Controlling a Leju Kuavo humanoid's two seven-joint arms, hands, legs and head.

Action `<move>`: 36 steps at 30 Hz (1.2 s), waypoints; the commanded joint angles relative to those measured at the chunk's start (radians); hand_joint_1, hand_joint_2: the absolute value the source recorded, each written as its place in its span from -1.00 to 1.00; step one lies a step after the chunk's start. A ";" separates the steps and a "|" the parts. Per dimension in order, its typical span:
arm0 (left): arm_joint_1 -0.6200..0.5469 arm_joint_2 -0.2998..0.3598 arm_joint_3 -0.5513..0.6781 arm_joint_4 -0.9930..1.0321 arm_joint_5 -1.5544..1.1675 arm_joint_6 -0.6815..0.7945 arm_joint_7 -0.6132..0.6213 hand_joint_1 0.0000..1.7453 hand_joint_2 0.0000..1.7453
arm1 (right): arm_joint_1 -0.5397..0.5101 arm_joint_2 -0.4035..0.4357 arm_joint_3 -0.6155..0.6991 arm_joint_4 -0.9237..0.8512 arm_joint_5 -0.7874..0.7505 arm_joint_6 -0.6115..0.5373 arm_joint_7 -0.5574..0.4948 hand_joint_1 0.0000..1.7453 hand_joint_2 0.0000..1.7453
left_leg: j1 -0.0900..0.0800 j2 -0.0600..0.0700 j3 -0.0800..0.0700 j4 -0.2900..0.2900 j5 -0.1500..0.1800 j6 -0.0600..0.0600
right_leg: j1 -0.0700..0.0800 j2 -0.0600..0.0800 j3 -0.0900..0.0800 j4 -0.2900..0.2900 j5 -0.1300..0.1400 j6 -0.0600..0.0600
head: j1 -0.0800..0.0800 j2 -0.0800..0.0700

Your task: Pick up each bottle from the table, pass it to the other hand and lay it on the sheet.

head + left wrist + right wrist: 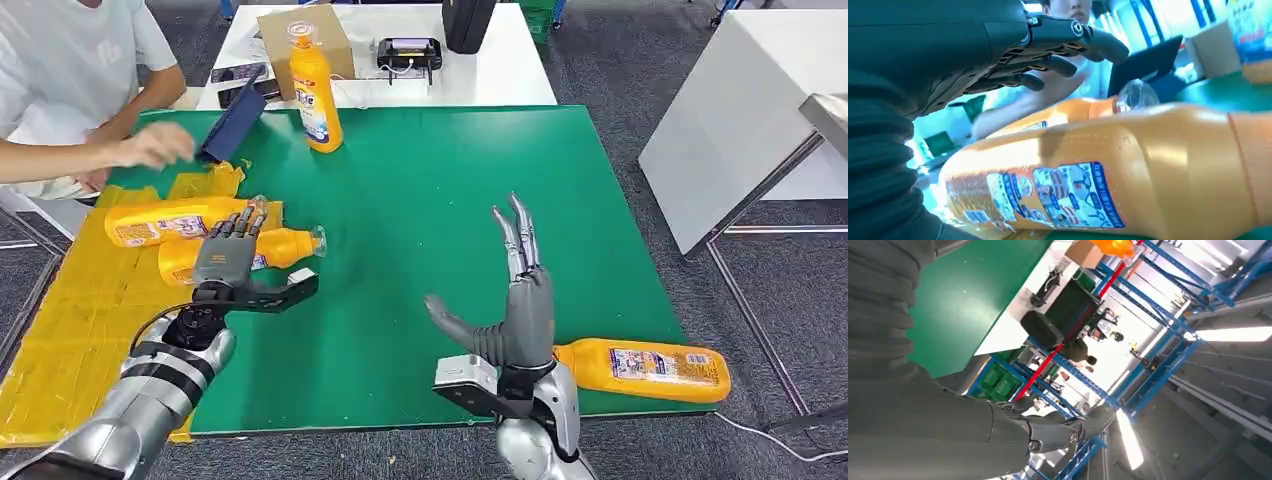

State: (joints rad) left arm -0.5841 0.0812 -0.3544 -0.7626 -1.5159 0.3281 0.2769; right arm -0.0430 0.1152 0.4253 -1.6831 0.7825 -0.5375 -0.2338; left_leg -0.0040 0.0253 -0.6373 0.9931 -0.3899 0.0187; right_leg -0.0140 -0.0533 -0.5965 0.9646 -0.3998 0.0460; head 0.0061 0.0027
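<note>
From the head view I read my left hand point(232, 256) over the near bottle point(275, 248) lying on its side at the edge of the yellow sheet point(70, 320). The fingers are spread above the bottle's body; the thumb points down beside it. The left wrist view shows the fingers point(1058, 62) extended over the orange bottle point(1128, 170) with open space beneath them, so I log this hand as released, grasping nothing.

A second bottle point(165, 220) lies on its side on the sheet, just beyond the first and roughly parallel to it.

My right hand point(515, 310) stands upright above the green mat point(480, 180), fingers straight and pointing away from me, thumb held out to the side. It holds nothing. In the right wrist view the fingers point(1058, 432) are extended against the ceiling and the blue racking point(1158, 370).

A third bottle point(645, 370) lies on its side at the near right edge of the mat, just beside my right wrist. A fourth bottle point(315, 90) stands upright at the far edge of the mat.

At the far left a person's hand point(150, 145) moves beside a dark blue flat object point(232, 125) near the sheet's far corner. A cardboard box point(300, 35) sits on the white table point(500, 70) beyond the mat.
</note>
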 commanded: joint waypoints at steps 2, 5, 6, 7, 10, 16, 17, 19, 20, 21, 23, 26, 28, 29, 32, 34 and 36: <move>0.289 -0.055 0.150 -0.510 0.424 0.081 -0.329 -1.00 1.00 | 0.014 -0.143 0.028 0.049 0.241 0.152 0.152 -1.00 1.00 | 0.000 0.000 0.004 -0.001 -0.002 0.000 | 0.000 0.004 0.004 -0.002 -0.001 0.000 | 0.000 0.000; 0.405 -0.048 0.164 -0.706 0.600 0.027 -0.415 -1.00 1.00 | 0.033 -0.194 0.021 0.052 0.318 0.204 0.212 -1.00 1.00 | 0.001 0.001 0.008 -0.001 -0.005 0.000 | 0.000 0.007 0.009 -0.003 -0.003 0.000 | 0.000 0.000; 0.421 -0.046 0.164 -0.731 0.598 0.019 -0.409 -1.00 1.00 | 0.036 -0.199 0.017 0.056 0.316 0.204 0.208 -1.00 1.00 | 0.000 0.002 0.006 0.000 -0.005 0.000 | 0.000 0.006 0.007 -0.003 -0.002 0.000 | 0.000 0.000; 0.443 -0.050 0.168 -0.770 0.639 0.017 -0.445 -1.00 1.00 | 0.040 -0.219 0.014 0.061 0.353 0.245 0.232 -1.00 1.00 | 0.000 0.002 0.004 -0.001 -0.004 0.000 | -0.001 0.005 0.004 -0.002 -0.001 0.000 | 0.000 0.000; 0.475 -0.052 0.169 -0.818 0.703 -0.009 -0.477 -1.00 1.00 | 0.052 -0.249 -0.003 0.078 0.372 0.268 0.250 -1.00 1.00 | 0.000 0.000 0.002 0.000 -0.005 0.000 | -0.001 0.003 0.003 -0.002 -0.002 0.000 | 0.000 0.000; 0.509 -0.064 0.158 -0.878 0.830 -0.072 -0.548 -1.00 1.00 | 0.084 -0.310 -0.047 0.109 0.409 0.351 0.312 -1.00 1.00 | 0.001 -0.002 0.005 0.001 -0.007 -0.001 | 0.000 0.004 0.006 -0.001 -0.004 -0.001 | 0.000 0.000; 0.522 -0.065 0.151 -0.895 0.850 -0.086 -0.555 -1.00 1.00 | 0.097 -0.331 -0.067 0.122 0.407 0.355 0.312 -1.00 1.00 | 0.000 -0.001 0.004 0.000 -0.006 0.000 | 0.000 0.003 0.005 -0.002 -0.003 0.000 | 0.000 0.000; 0.535 -0.064 0.137 -0.912 0.883 -0.108 -0.561 -1.00 1.00 | 0.115 -0.355 -0.105 0.145 0.403 0.367 0.309 -1.00 1.00 | 0.001 -0.003 0.006 0.000 -0.007 0.000 | 0.000 0.002 0.008 -0.003 -0.004 0.000 | 0.000 0.000; 0.538 -0.065 0.132 -0.914 0.907 -0.124 -0.565 -1.00 1.00 | 0.125 -0.370 -0.123 0.154 0.408 0.383 0.327 -1.00 1.00 | 0.000 -0.004 0.004 -0.001 -0.006 0.000 | 0.000 0.001 0.006 -0.003 -0.003 0.000 | 0.000 0.000; 0.540 -0.068 0.128 -0.914 0.922 -0.130 -0.570 -1.00 1.00 | 0.136 -0.391 -0.146 0.165 0.402 0.387 0.330 -1.00 1.00 | 0.001 -0.004 0.007 0.000 -0.008 0.000 | 0.000 0.002 0.009 -0.003 -0.005 0.000 | 0.000 0.000; 0.536 -0.070 0.124 -0.905 0.944 -0.135 -0.574 -1.00 1.00 | 0.145 -0.407 -0.182 0.185 0.392 0.393 0.325 -1.00 1.00 | 0.000 -0.004 0.004 0.000 -0.006 0.000 | -0.001 0.001 0.006 -0.003 -0.003 0.000 | 0.000 0.000; 0.525 -0.069 0.119 -0.890 0.953 -0.135 -0.575 -1.00 1.00 | 0.149 -0.417 -0.212 0.207 0.380 0.411 0.320 -1.00 1.00 | 0.000 -0.005 0.007 0.000 -0.007 0.000 | -0.002 0.002 0.009 -0.002 -0.005 0.000 | 0.000 0.000; 0.518 -0.068 0.115 -0.880 0.958 -0.137 -0.577 -1.00 1.00 | 0.153 -0.426 -0.229 0.220 0.369 0.417 0.315 -1.00 1.00 | -0.001 -0.003 0.003 -0.001 -0.005 0.000 | -0.002 0.001 0.004 -0.002 -0.002 0.000 | 0.000 0.000; 0.515 -0.067 0.112 -0.876 0.959 -0.137 -0.577 -1.00 1.00 | 0.152 -0.429 -0.237 0.232 0.369 0.415 0.314 -1.00 1.00 | -0.002 -0.003 0.002 -0.001 -0.005 0.000 | -0.002 0.001 0.004 -0.002 -0.002 0.000 | 0.000 0.000; 0.511 -0.067 0.103 -0.869 0.961 -0.136 -0.577 -1.00 1.00 | 0.155 -0.429 -0.263 0.257 0.372 0.411 0.316 -1.00 1.00 | -0.001 -0.004 0.003 -0.001 -0.005 0.000 | -0.002 0.001 0.004 -0.002 -0.002 0.000 | 0.000 0.000; 0.511 -0.067 0.100 -0.868 0.962 -0.136 -0.576 -1.00 1.00 | 0.159 -0.431 -0.272 0.268 0.371 0.409 0.315 -1.00 1.00 | 0.000 -0.005 0.008 0.000 -0.007 -0.001 | -0.001 0.003 0.009 -0.002 -0.005 -0.001 | 0.000 0.000; 0.512 -0.067 0.095 -0.868 0.962 -0.132 -0.576 -1.00 1.00 | 0.163 -0.429 -0.284 0.277 0.385 0.415 0.326 -1.00 1.00 | -0.001 -0.004 0.006 -0.001 -0.006 0.000 | -0.002 0.002 0.007 -0.002 -0.003 0.000 | 0.000 0.000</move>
State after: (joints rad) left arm -0.0470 0.0206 -0.2228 -1.6663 -0.5608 0.1984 -0.3025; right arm 0.1184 -0.3128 0.2083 -1.5263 1.1570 -0.1335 0.0885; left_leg -0.0060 0.0246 -0.6372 0.9932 -0.3940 0.0196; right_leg -0.0161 -0.0531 -0.5967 0.9636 -0.4007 0.0472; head 0.0057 0.0027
